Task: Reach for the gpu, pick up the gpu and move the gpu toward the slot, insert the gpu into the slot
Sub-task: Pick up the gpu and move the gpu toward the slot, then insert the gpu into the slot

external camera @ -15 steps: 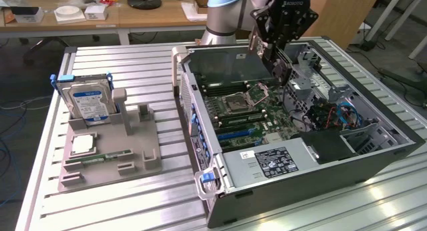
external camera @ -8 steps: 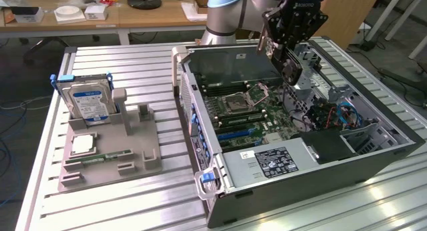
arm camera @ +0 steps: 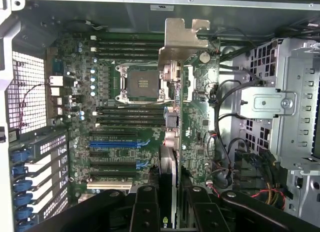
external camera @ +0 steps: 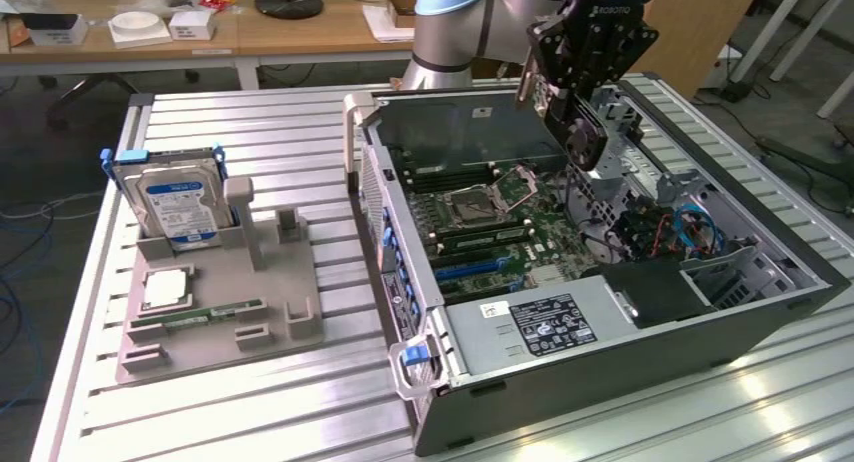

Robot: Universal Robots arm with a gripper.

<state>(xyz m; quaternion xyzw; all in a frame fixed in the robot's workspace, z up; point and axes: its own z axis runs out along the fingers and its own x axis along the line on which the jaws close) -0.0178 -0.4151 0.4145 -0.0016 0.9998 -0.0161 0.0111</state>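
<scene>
My gripper point(external camera: 571, 77) hangs over the open computer case, shut on the gpu point(external camera: 585, 134). The card stands on edge below the fingers with its black fan showing. In the wrist view the gpu point(arm camera: 168, 157) runs edge-on away from my gripper point(arm camera: 170, 204), and its silver end bracket point(arm camera: 181, 39) is at the far end. The card is held above the green motherboard point(arm camera: 197, 117), over the area between the processor socket and the drive cage. The blue slot point(arm camera: 114, 143) lies off to one side of the card, apart from it. The same slot point(external camera: 470, 269) is seen in the exterior view, below and left of the card.
The case point(external camera: 400, 282) has raised walls all round. Inside are a processor socket point(arm camera: 141, 82), black memory slots point(arm camera: 130, 117), a silver drive cage point(arm camera: 280, 102) with loose cables, and a power supply point(external camera: 541, 327). A grey fixture point(external camera: 220, 282) at the exterior view's left holds a hard drive point(external camera: 180, 197).
</scene>
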